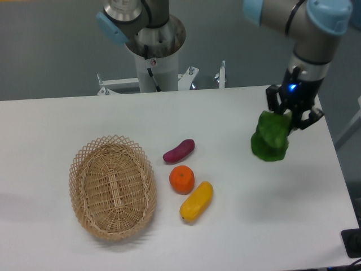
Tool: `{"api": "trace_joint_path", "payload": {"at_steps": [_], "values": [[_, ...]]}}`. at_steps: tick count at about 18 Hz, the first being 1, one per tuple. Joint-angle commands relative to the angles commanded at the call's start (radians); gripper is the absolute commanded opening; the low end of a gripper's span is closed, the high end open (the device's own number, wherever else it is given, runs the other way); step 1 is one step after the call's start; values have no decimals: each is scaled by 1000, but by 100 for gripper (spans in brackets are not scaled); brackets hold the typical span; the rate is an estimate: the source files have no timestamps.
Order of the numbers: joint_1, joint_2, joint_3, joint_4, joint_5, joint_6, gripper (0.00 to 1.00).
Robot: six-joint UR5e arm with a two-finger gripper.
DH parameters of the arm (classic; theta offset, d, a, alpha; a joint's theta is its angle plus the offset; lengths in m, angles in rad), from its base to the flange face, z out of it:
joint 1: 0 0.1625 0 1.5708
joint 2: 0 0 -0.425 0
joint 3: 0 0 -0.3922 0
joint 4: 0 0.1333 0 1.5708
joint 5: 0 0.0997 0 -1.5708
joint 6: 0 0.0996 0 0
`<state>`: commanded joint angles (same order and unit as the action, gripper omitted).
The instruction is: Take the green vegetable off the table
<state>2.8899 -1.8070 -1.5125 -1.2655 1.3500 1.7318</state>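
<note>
1. Fixed camera: the green vegetable [269, 142] is seen clamped at its top between the jaws of the gripper [292, 116], hanging over the right part of the table [237, 231].
2. A wicker basket [113, 187], purple sweet potato [179, 151], orange [181, 179] and yellow fruit [196, 201] are seen left of it.
</note>
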Motion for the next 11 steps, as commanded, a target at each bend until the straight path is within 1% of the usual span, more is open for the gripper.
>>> {"api": "trace_joint_path", "payload": {"at_steps": [11], "values": [[5,0,11,0,0,2,39]]}}
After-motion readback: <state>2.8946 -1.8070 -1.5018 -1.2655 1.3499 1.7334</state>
